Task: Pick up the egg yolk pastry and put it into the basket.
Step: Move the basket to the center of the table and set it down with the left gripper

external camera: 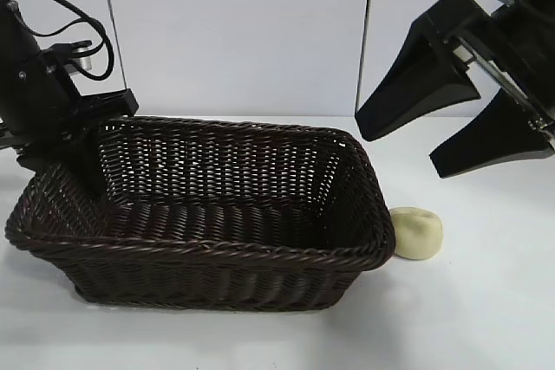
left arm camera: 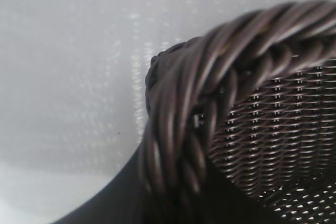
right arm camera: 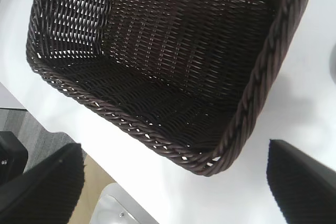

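We are seeing the right gripper hanging in the air with its 2 fingers spread wide, holding nothing. The pastry is lying on the table below it, a little clear of the basket's right end. The left gripper is clamping the basket's left rim, 1 finger reaching inside.

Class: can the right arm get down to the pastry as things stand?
Probably yes. The right end effector hangs open above the pastry, which lies on the table just outside the basket. Nothing sits between them; only the basket's rim close beside the pastry might crowd one finger.
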Available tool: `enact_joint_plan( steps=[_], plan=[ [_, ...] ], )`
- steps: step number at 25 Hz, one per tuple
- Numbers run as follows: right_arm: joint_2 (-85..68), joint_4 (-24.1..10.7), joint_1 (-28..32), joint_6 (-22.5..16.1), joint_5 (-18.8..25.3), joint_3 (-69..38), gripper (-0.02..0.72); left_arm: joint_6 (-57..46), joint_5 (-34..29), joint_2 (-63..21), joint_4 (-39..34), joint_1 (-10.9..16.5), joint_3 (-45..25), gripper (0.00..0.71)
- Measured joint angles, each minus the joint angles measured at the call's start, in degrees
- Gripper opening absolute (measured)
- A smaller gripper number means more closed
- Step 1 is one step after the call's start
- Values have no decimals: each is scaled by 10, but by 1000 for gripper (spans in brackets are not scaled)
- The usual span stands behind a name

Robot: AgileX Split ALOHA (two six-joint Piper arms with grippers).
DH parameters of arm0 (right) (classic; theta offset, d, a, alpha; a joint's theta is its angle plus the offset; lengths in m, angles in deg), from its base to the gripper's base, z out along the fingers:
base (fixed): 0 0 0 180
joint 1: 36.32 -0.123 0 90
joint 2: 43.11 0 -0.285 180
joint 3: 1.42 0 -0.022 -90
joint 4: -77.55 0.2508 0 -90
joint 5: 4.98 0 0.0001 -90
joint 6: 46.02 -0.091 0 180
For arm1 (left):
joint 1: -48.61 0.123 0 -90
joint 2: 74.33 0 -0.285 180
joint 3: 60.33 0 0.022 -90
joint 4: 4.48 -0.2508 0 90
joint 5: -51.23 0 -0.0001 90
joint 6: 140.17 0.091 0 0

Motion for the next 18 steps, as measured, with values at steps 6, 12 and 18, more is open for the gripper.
enact_joint_plan(
  steps=[6,12,18],
  plan=[
    [0,0,0,0,0,0,675,0,-3,0,9,0,1,479],
    [0,0,0,0,0,0,675,0,-12,0,10,0,2,678],
    [0,-1,0,0,0,0,675,-1,-40,-8,1,0,19,691]
  ],
)
